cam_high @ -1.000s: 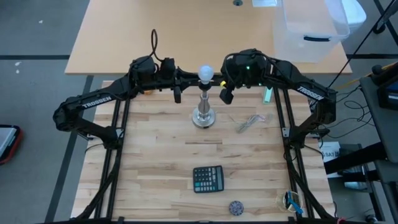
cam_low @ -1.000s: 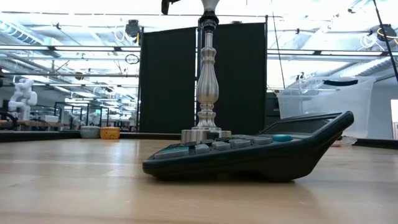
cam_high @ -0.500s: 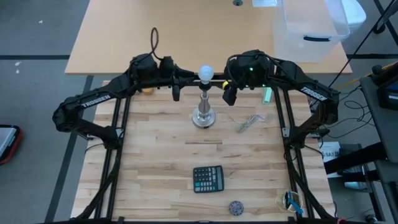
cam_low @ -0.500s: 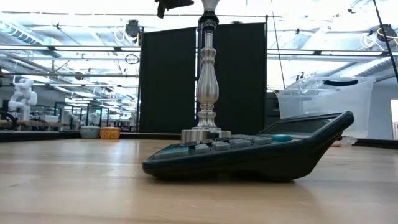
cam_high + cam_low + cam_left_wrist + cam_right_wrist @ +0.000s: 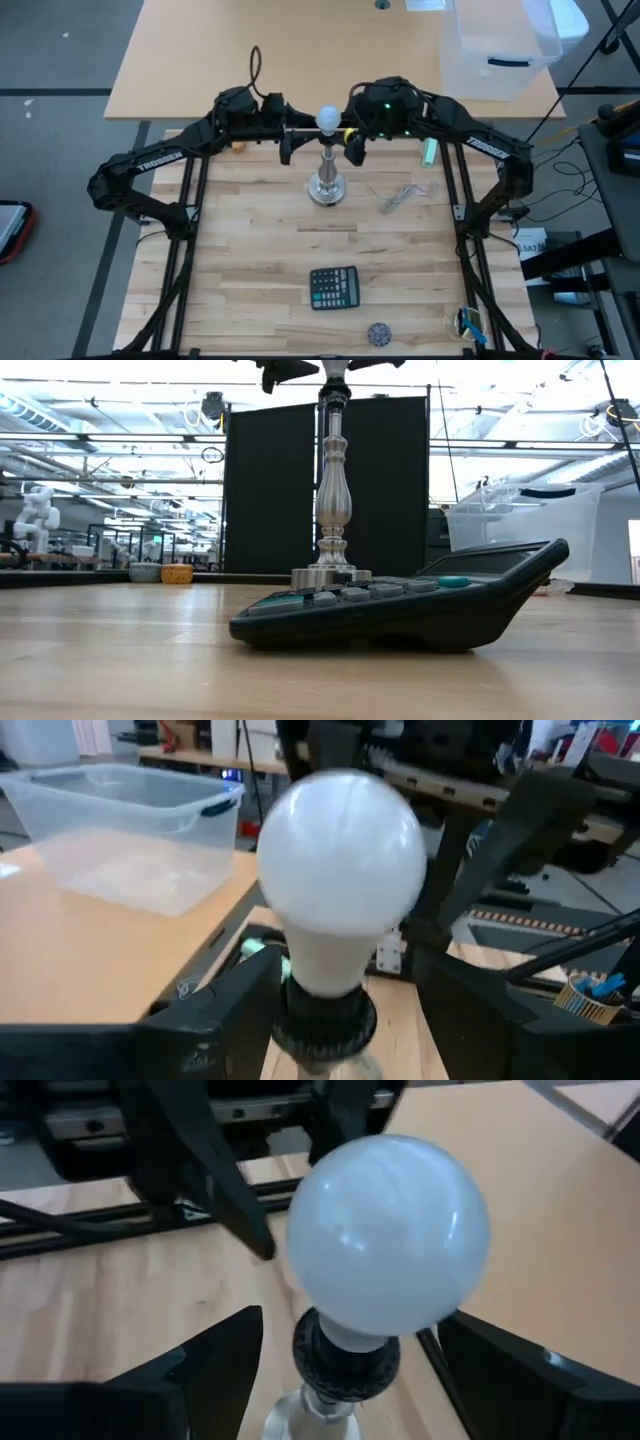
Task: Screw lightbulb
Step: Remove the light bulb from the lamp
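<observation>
The lightbulb, a frosted white globe, sits by its base in the dark socket on top of the silver stand, which rests on its round foot on the wooden table. My left gripper comes level from the table's left. It is open, one finger on each side of the socket just below the globe. My right gripper comes from the right, slanting down. It is open too, its fingers wide on either side of the bulb's neck. In the low view the stand's column and dark finger ends at the top edge show.
A dark calculator lies toward the near edge, with a small dark round thing nearer that edge. A bent wire piece lies right of the stand. A clear plastic bin stands on the far table.
My right gripper has moved toward the table's left, closing in on the bulb, and its finger end now shows at the top of the low view. My left gripper has edged a little toward the bulb. Bulb and stand have stayed in place.
</observation>
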